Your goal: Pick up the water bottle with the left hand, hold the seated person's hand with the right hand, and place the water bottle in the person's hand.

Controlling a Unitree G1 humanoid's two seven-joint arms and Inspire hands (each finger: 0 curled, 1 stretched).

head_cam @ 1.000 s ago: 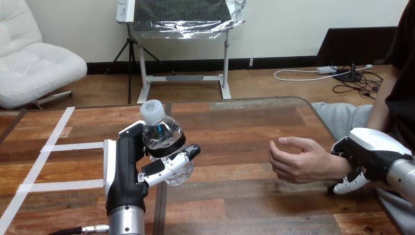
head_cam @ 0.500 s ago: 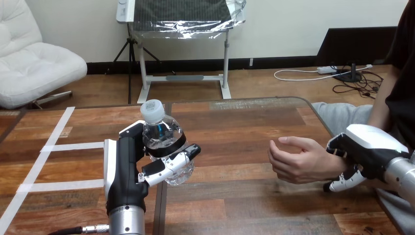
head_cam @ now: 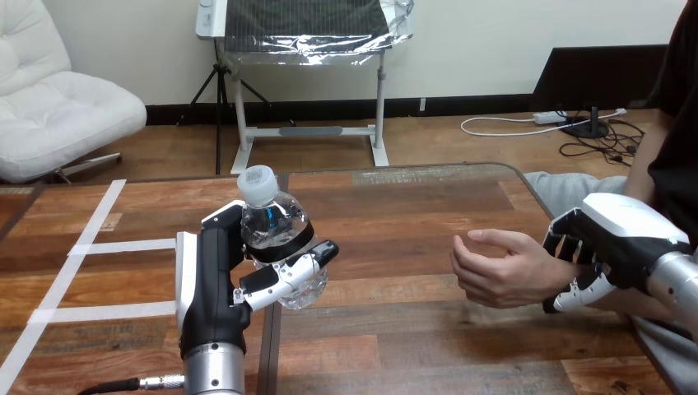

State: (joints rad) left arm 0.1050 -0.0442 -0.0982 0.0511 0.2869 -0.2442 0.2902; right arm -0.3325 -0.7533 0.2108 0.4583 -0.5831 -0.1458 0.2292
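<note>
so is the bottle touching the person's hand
Apart. The head view shows bare table between the bottle, which the left hand grips with curled fingers, and the person's hand.

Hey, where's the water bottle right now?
In the head view, the water bottle is left of centre, upright in the grip of the robot's left hand over the table, well apart from the person's hand at the right.
</note>
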